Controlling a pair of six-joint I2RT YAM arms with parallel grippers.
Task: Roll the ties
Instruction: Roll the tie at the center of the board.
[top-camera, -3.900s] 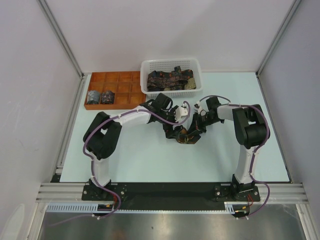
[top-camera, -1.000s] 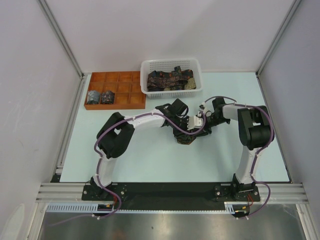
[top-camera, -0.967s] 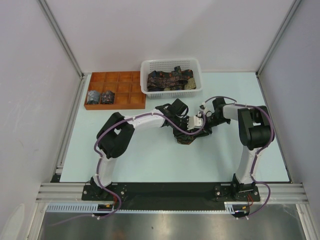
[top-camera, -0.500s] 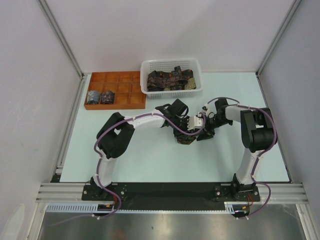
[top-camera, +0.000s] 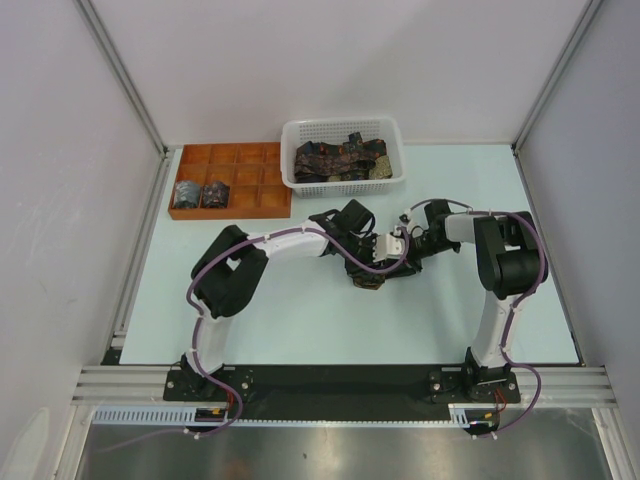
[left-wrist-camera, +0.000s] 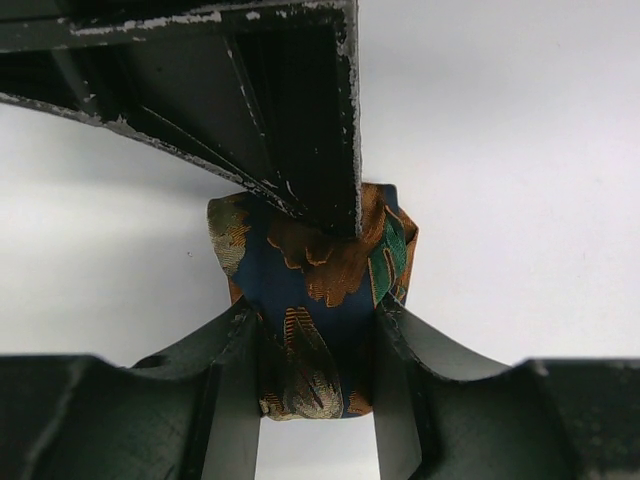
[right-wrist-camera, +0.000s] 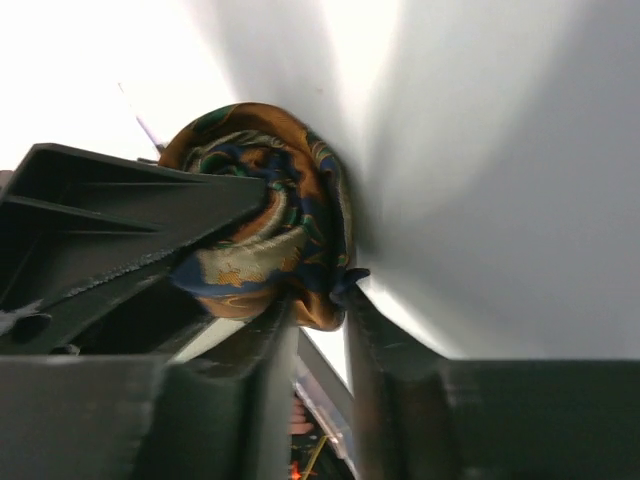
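Note:
A tie rolled into a small bundle, dark blue with orange, green and gold motifs, lies at mid-table between both grippers. My left gripper is shut on the tie, one finger pressed against each side of the roll, as the left wrist view shows around the left gripper. My right gripper comes in from the right. In the right wrist view the right gripper stands narrow, pinching the lower edge of the tie. The left gripper's finger crosses that view at the left.
A white mesh basket at the back holds several loose ties. Left of it an orange-brown compartment tray holds two rolled ties in its front left cells. Both arms crowd the table's middle.
The right gripper pulled back to the right and opened, then came back in and closed on the roll. The left gripper came down and closed on the roll.

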